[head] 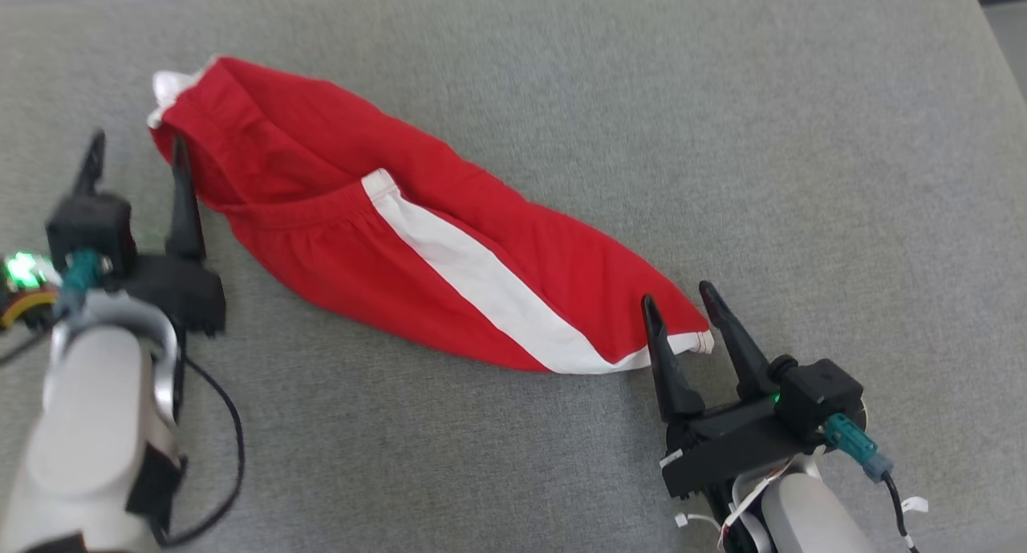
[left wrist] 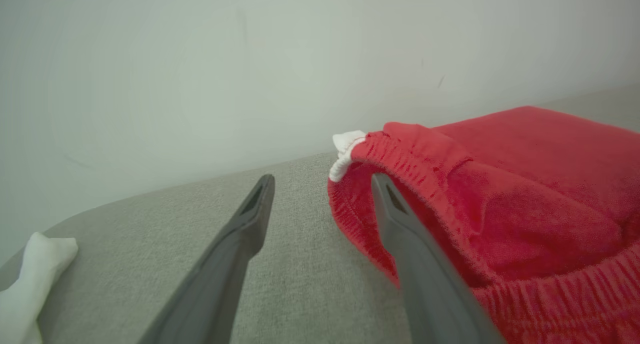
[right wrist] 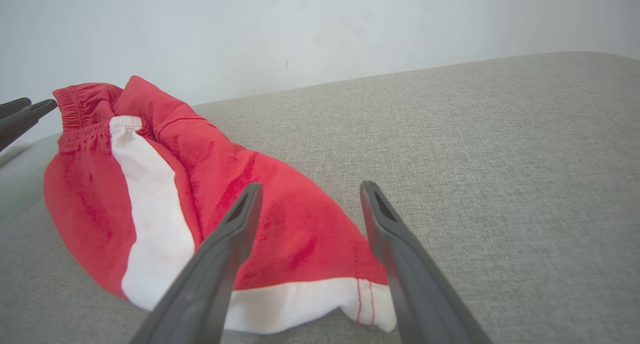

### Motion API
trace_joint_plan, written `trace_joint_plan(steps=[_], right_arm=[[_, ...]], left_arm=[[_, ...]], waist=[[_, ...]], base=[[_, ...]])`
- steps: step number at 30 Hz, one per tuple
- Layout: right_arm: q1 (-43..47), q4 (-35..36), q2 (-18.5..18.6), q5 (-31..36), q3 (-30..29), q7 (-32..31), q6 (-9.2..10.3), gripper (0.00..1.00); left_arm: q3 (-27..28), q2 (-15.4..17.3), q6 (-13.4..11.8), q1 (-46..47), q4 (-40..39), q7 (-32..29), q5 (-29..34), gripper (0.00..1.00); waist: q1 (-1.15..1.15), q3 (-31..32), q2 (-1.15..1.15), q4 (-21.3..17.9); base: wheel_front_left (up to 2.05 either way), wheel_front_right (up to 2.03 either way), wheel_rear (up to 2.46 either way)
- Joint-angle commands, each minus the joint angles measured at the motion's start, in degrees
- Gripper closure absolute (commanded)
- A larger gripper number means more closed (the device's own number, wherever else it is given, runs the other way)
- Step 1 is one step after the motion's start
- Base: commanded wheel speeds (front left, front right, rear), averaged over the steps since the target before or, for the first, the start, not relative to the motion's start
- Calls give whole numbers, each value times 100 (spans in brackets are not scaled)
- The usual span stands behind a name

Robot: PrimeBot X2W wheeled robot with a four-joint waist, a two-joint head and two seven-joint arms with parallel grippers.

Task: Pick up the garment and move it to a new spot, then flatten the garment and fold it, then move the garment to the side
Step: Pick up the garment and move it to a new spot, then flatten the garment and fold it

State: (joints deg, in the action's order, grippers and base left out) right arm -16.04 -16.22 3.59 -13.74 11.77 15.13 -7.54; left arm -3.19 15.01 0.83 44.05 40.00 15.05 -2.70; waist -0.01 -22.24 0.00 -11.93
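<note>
The garment [head: 321,240] is a pair of red shorts with a white side stripe. It lies crumpled on the grey fabric surface [head: 722,136], running from upper left to lower right. My left gripper [head: 136,156] is open at the waistband end. One finger [left wrist: 400,224] crosses the gathered red waistband [left wrist: 525,184], and the other is over bare surface. My right gripper [head: 678,296] is open at the white-hemmed leg end, with its fingers straddling the hem corner [right wrist: 300,244]. Nothing is gripped by either gripper.
A small white cloth [left wrist: 30,274] lies on the surface to the left of my left gripper. A pale wall rises behind the surface's far edge. The left gripper's fingertips [right wrist: 20,117] show at the far left of the right wrist view. Bare grey surface lies right of the garment.
</note>
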Motion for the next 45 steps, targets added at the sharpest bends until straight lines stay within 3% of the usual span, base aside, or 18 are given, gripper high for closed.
trace_joint_plan(steps=[1, 15, 28, 37, 45], right_arm=[[127, -49, -13, 33, 22, 1, 10, 0], [662, -225, 4, 94, -6, 1, 10, 0], [901, -244, -15, 129, -10, 1, 10, 0], [806, -200, 14, 94, 17, 1, 10, 0], [552, -122, 4, -1, 70, 1, 10, 0]], left_arm=[[64, -81, -23, -300, -81, 19, -87, 0], [393, -806, 70, -2489, -1159, 19, -337, 0], [511, -1156, 198, -3572, -1597, 19, -444, 0], [348, -1215, 327, -3460, -1708, 19, -430, 0], [-187, -1040, 622, -2312, -1168, 19, -217, 0]], waist=[[1, 398, 0, 171], [1, 1352, 0, 209], [1, 1701, 0, 250], [1, 1474, 0, 171], [1, 950, 0, -127]], base=[[0, 0, 0], [0, 0, 0], [0, 0, 0], [0, 0, 0], [0, 0, 0]])
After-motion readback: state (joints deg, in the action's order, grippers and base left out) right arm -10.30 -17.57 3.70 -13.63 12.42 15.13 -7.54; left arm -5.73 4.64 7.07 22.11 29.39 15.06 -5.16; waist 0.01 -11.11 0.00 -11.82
